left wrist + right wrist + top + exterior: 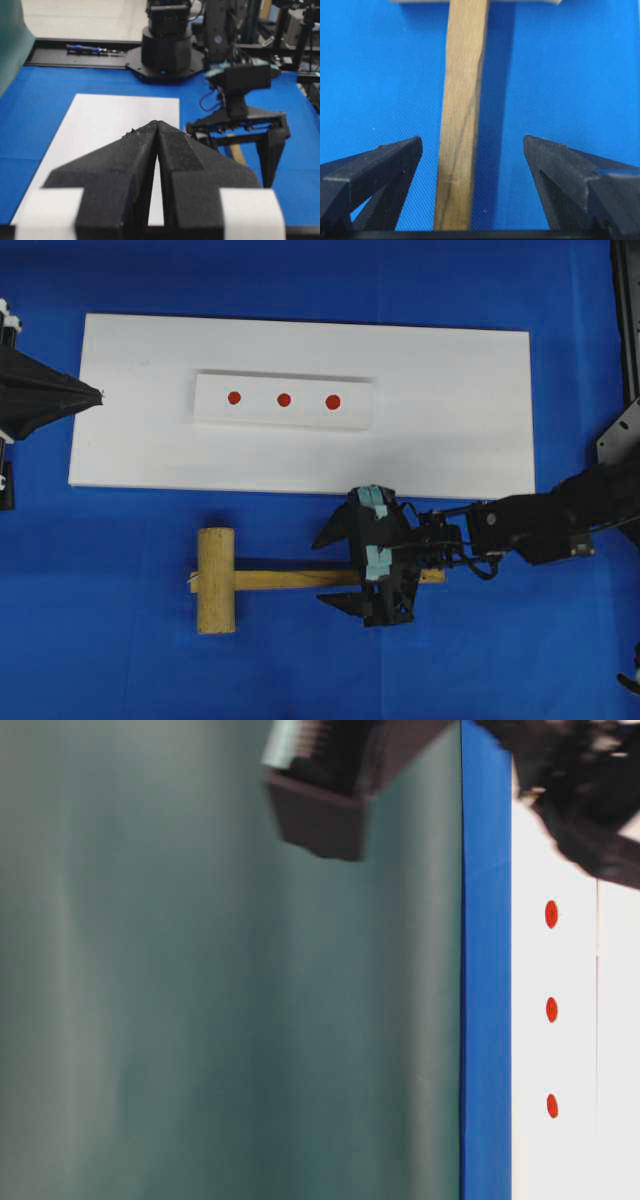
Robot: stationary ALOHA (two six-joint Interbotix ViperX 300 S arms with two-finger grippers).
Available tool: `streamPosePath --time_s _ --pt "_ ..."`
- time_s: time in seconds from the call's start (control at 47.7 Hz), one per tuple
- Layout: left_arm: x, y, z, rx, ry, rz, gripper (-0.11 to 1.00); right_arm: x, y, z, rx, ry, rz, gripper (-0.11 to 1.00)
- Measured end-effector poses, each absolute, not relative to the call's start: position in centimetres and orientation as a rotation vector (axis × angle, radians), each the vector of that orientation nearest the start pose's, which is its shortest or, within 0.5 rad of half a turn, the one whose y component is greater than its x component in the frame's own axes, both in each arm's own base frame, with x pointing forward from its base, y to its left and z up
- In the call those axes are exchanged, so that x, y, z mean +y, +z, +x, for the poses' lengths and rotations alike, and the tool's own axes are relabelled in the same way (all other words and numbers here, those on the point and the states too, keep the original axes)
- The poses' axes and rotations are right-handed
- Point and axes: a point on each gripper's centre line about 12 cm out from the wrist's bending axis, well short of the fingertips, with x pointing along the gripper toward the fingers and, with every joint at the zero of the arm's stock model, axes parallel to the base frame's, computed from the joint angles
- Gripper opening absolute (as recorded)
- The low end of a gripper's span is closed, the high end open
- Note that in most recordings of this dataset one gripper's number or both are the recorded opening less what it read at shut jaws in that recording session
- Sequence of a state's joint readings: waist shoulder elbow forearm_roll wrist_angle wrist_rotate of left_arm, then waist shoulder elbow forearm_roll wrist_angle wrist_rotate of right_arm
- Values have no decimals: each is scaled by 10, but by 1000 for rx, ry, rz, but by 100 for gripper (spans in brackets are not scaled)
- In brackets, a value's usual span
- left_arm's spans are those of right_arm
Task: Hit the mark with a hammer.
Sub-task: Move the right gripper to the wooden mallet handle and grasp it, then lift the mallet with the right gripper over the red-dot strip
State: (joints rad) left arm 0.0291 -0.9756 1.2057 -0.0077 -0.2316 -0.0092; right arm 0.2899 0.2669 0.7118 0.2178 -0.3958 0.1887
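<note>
The hammer (215,580) lies on the blue cloth in front of the white board, head to the left and handle (290,578) running right. My right gripper (325,570) is open, straddling the handle. In the right wrist view the handle (462,115) passes between the fingers of the right gripper (472,142) without touching either. The mark (233,397) is the leftmost red dot on the white block (283,418). My left gripper (98,395) is shut and holds nothing, its tip at the board's left edge. In its wrist view the left gripper (157,123) points along the board.
The white board (450,410) under the block fills the middle of the blue table. A middle red dot (284,399) and the largest dot (333,401) sit right of the mark. The right arm (540,525) reaches in from the right. An arm base (165,50) stands beyond the board.
</note>
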Motion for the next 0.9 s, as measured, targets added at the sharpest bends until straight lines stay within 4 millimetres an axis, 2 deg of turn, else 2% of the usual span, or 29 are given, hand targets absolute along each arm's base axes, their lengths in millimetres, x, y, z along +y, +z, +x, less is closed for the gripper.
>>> streamPosePath --time_s 0.231,0.314,0.398,0.524,0.608,0.901 --pt "6 274 195 4 32 -17 0 111 77 391 575 75 286 89" --pt "6 274 195 4 32 -17 0 112 75 392 570 74 284 84" --pt "6 273 195 6 32 -15 0 112 73 393 573 74 281 66" --pt "6 273 195 6 32 -17 0 113 70 395 568 74 275 27" --pt "6 273 195 6 32 -18 0 113 70 395 565 74 275 10" --pt "6 274 194 0 32 -17 0 112 71 396 553 74 276 9"
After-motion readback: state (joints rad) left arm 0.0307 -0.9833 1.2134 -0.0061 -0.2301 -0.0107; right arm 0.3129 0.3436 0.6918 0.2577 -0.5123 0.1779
